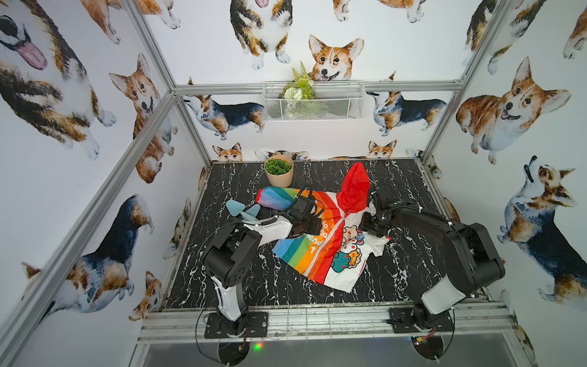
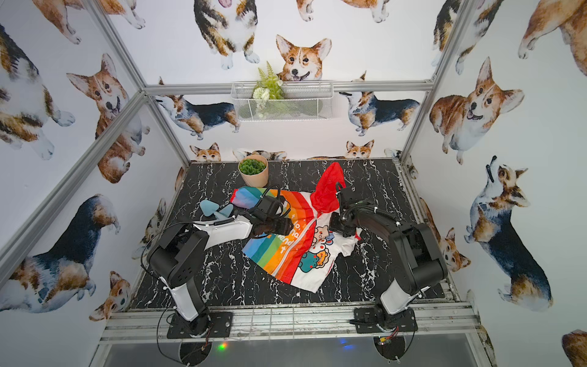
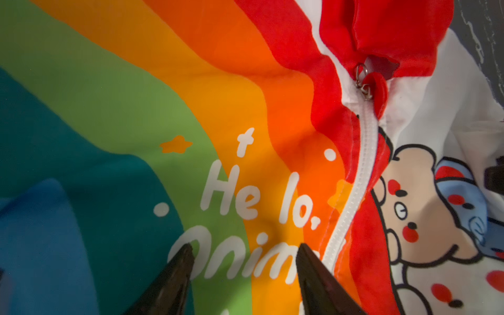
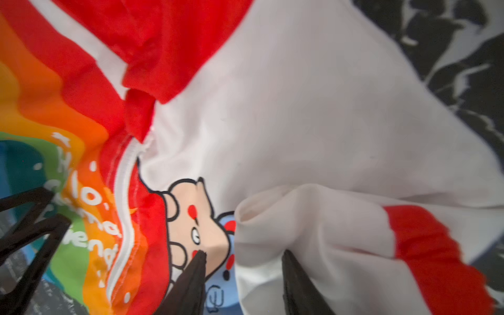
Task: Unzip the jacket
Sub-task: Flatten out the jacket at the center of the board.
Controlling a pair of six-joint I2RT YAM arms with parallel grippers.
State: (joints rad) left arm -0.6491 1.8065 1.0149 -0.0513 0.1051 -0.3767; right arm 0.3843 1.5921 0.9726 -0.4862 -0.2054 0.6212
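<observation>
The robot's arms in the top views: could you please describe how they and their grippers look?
The left arm and right arm are black with glossy white shell sections and black cables fastened by white ties. The left gripper and right gripper have black fingers tapering to points.

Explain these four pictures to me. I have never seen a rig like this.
Two robot arms stand at the near edge of a black marbled table; each ends in a two-fingered gripper. Two pictures look down from overhead, nearly the same view. The other two come from cameras on the wrists. On the table lies a child's jacket: rainbow half, white cartoon half, red hood, white zipper closed up to its pull at the collar. A potted plant stands behind it. The left gripper is open over the rainbow half, the right gripper open over the white half. Neither holds anything.
</observation>
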